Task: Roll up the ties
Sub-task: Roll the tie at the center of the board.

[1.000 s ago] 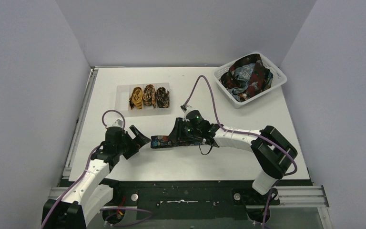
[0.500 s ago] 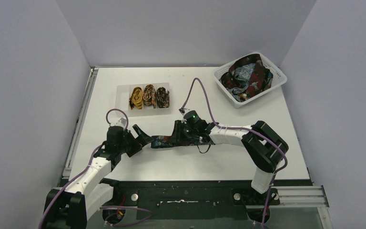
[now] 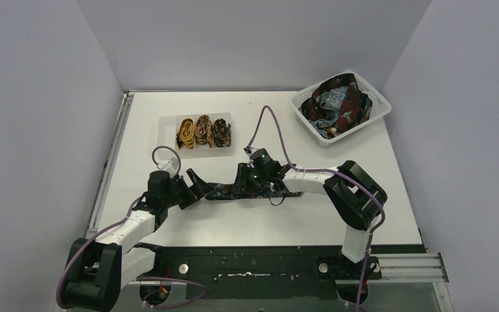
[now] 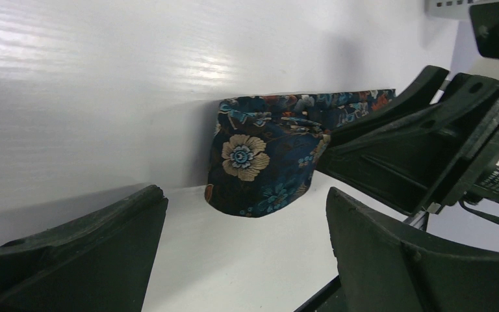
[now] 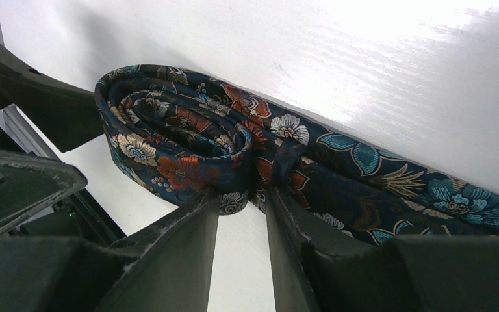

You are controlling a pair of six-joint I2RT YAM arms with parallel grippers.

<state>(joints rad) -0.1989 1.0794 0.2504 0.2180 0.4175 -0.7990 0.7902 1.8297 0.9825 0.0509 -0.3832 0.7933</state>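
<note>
**A:** What do we find changed from a second ago?

**B:** Our left gripper (image 3: 195, 186) has come right, closer to the tie (image 3: 223, 191). It was short of the wound end then, and now that end sits just before its mouth. Its fingers (image 4: 104, 240) stand wide apart as before, holding nothing. Our right arm's elbow has swung left too, and the cable (image 3: 264, 108) arches slightly lower.

**A:** And our right gripper (image 5: 242, 198)?

**B:** It stays at the tie. Its fingers (image 5: 182, 253) leave a narrow gap, with a bit of fabric at the gap's mouth. We cannot tell whether they pinch it.

**A:** How does the tie lie?

**B:** It lies on the table (image 3: 299, 218), toward the front, between our two grippers. Its left end is wound loosely on itself, and the rest runs right as a flat strip.

**A:** What else is around us?

**B:** There is a tray (image 3: 167, 130) farther back with three rolled ties (image 3: 203, 131) side by side. A basket (image 3: 358, 127) at the far right holds loose ties (image 3: 338, 104). Both are well apart from our grippers.

**A:** What blocks our sight?

**B:** From above, the right gripper covers the tie's middle. From the left wrist, its black body hides the strip beyond the wound end.
</note>
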